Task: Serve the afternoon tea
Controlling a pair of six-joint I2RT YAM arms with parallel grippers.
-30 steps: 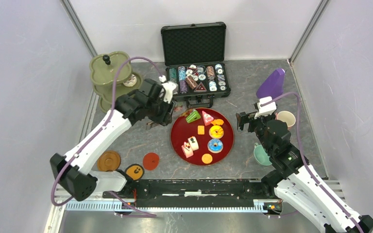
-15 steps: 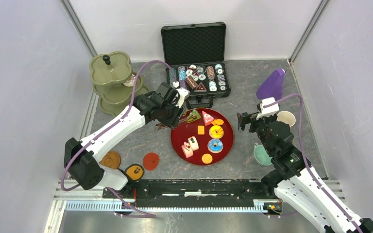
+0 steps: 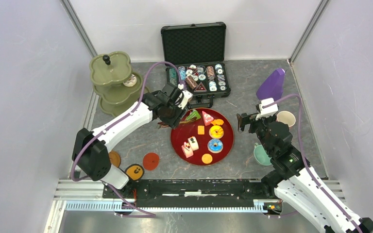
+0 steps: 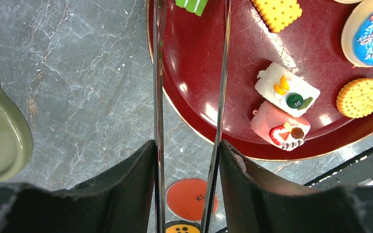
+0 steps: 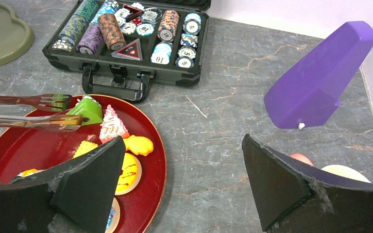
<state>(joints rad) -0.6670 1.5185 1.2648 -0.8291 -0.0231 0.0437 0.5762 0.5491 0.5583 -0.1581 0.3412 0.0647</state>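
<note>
1. The left gripper (image 4: pixel 187 150) is about half closed on a pair of metal tongs (image 4: pixel 158 73), pressing the two blades between its fingers. I'd guess the tongs are there because its broad fingers would fumble such small sweets
2. Straight ahead of that gripper, the tong tips sit at the near end of the green cake slice (image 5: pixel 86 110), on the rim side of the red tray (image 3: pixel 178 132). It looks lined up for a pinch, though I can't tell whether metal touches cake yet
3. The olive three-tier stand (image 3: pixel 110 68) is off to that gripper's left, well apart, and is probably where the slice is headed
4. The right gripper (image 5: pixel 183 145) hangs wide open with nothing in it. The tray is just to its left and the teal cup (image 3: pixel 261 154) is behind it, so it seems parked clear of the tongs
</note>
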